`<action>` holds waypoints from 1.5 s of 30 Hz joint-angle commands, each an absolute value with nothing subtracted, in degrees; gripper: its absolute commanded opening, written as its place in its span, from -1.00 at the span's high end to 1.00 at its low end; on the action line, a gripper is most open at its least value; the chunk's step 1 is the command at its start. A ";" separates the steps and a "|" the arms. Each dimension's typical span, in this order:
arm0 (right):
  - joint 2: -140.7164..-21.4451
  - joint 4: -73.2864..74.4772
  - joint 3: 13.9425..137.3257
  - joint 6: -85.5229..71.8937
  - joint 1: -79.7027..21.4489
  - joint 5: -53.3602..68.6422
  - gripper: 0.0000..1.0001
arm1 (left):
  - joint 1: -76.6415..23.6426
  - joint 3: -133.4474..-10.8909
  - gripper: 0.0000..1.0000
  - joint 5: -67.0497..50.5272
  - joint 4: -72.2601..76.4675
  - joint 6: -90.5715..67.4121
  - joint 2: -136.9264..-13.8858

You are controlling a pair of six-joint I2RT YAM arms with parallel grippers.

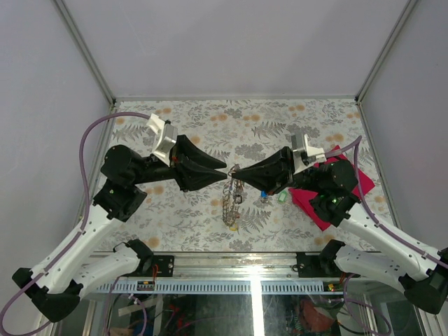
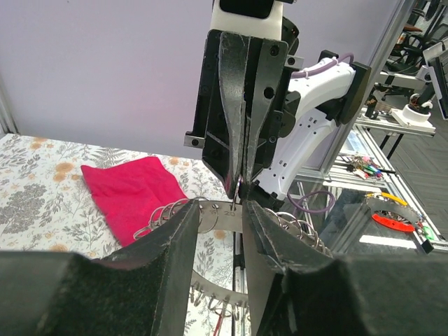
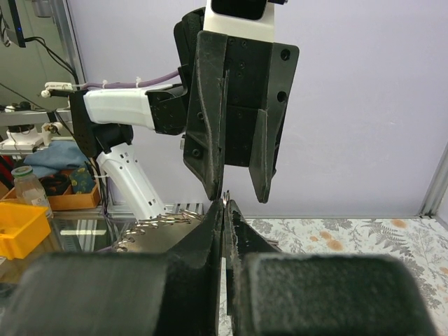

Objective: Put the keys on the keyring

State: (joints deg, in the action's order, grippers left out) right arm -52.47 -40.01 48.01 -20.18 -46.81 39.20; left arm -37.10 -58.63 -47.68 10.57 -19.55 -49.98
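Observation:
The keyring is a large grey metal band with several small split rings. It hangs upright above the table's middle. My right gripper is shut on its top edge; a thin sliver of metal shows between the closed tips in the right wrist view. My left gripper is open, its fingers just short of the band's top. The blue-headed key and the green-headed key lie on the table under the right arm.
A red cloth lies at the right, partly under the right arm, and also shows in the left wrist view. The table carries a floral cover. Frame posts stand at the far corners.

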 commanded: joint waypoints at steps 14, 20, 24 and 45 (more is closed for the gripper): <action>-53.17 -46.87 49.71 -21.56 -46.76 39.55 1.00 | -38.48 -57.74 0.58 -50.89 17.14 -22.53 -51.41; -53.35 -47.01 49.83 -21.66 -46.75 39.50 1.00 | -38.76 -57.66 0.63 -50.89 16.56 -22.17 -51.76; -53.42 -47.02 49.92 -21.70 -46.75 39.55 1.00 | -38.93 -57.56 0.78 -50.94 16.23 -22.13 -51.85; -47.59 -31.38 51.20 -11.29 -46.75 38.49 0.56 | -39.04 -60.07 1.00 -52.53 9.11 -15.41 -49.40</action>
